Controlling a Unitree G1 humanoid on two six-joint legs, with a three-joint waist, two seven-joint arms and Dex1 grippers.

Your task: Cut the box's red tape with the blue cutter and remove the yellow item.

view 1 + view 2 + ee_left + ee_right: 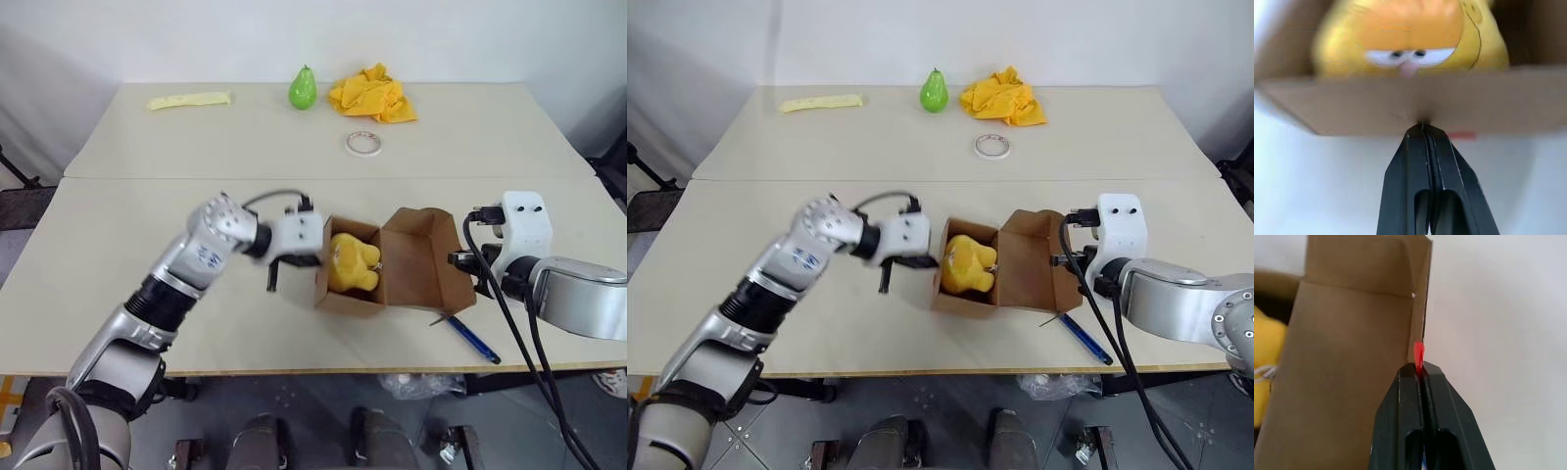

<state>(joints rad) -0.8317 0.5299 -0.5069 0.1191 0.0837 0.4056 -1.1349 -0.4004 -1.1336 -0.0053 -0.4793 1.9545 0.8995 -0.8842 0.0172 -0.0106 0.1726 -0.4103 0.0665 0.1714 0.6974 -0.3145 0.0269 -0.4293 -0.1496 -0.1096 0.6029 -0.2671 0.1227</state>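
The blue cutter lies at the desk's near edge, beside the opened box. The grippers are at the box – left gripper shut by the side wall, right gripper pinching the red tape at the flap. The yellow item inside looks soft, light – squeeze its middle

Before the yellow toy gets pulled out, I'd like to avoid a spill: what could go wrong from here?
The left gripper is shut against the box wall, beside the yellow item; pushing may slide or tip the box. The right gripper is pinched at the open flap with the red tape; pulling could tear it. The blue cutter lies near the table edge and could be knocked off.
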